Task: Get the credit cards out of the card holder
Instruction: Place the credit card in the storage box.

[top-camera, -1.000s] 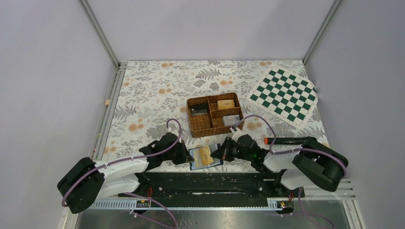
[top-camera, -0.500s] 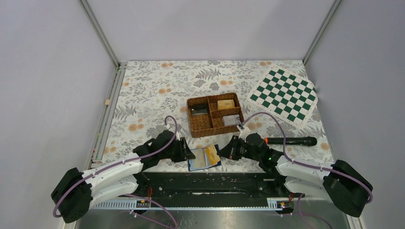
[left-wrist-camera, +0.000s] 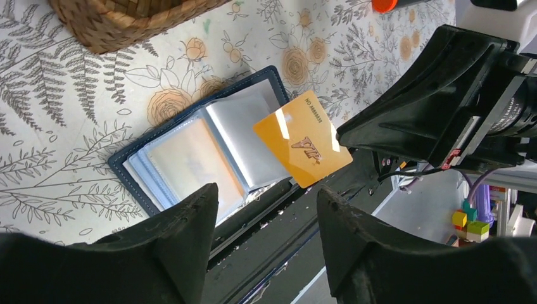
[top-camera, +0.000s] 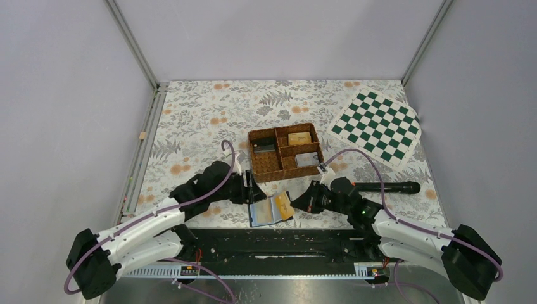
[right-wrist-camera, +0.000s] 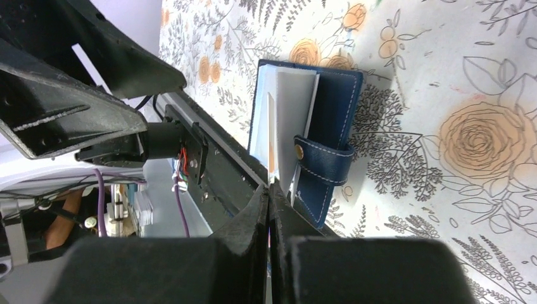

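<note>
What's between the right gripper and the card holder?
An orange card, pinched in the shut right gripper, its far corner overlapping the open card holder. Left wrist view shows it best.

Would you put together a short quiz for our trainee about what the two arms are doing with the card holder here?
1. True or false: the left gripper is shut on the card holder.
2. What does the right gripper pinch? A) an orange card B) a coin C) a pen
3. How many compartments does the wicker tray have?

Key:
1. False. It is open and hovers over the card holder.
2. A.
3. Three.
</note>
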Action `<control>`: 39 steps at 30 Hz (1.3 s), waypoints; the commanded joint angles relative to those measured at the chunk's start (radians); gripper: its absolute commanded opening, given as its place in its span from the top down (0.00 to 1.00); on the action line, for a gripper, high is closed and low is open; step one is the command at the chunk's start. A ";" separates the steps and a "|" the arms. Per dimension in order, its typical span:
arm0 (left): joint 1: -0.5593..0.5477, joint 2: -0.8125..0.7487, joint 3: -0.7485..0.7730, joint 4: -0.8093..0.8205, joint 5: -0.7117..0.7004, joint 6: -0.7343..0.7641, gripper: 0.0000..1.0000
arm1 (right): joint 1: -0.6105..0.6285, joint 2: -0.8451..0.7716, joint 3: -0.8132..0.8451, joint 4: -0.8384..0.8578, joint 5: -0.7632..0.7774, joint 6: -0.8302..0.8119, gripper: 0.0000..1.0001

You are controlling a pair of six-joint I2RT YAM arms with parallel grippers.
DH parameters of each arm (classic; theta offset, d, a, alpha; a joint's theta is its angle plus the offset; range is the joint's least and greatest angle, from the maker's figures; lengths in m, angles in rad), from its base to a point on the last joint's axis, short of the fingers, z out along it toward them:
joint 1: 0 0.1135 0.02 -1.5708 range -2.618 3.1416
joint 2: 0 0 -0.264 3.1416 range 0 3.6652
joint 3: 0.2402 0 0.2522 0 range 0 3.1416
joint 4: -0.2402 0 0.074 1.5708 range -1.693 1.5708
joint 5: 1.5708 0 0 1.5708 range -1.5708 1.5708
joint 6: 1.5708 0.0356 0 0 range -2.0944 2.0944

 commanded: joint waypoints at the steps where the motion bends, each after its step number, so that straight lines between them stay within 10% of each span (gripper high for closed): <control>1: 0.006 0.032 0.057 0.017 0.068 0.070 0.41 | -0.007 -0.019 0.043 0.007 -0.054 -0.004 1.00; 39: 0.075 0.206 0.051 0.271 0.583 0.128 0.51 | -0.061 -0.018 0.043 0.210 -0.423 0.013 1.00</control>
